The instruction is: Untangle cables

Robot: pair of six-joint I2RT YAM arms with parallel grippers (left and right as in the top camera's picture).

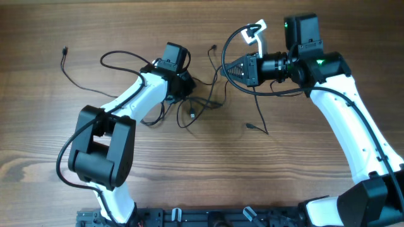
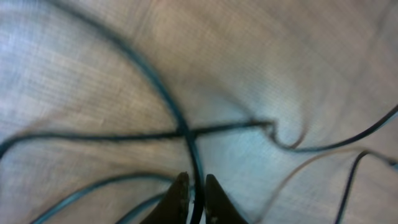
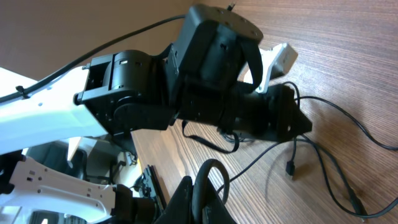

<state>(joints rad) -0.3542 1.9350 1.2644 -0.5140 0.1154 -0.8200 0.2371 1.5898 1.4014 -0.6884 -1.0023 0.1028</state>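
Dark tapered fingertips (image 2: 178,199) of my left gripper (image 2: 194,190) pinch one of the thin black cables (image 2: 163,93).
My right gripper (image 3: 199,200) is clamped tight on another looping one; the rest sprawl tangled across the wood-grain table (image 1: 315,189) between both arms.

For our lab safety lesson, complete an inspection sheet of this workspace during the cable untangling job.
Surface: wooden table, no damage seen.
Job's things: thin black cables tangled mid-table, one plug lying apart far left.
Clutter: nothing seen.
End effectors: left end effector closed around one strand; right end effector shut, apparently on a loop.
Cables: thicker black arm wires run along both arms.
Surroundings: black rail at the table's near edge.
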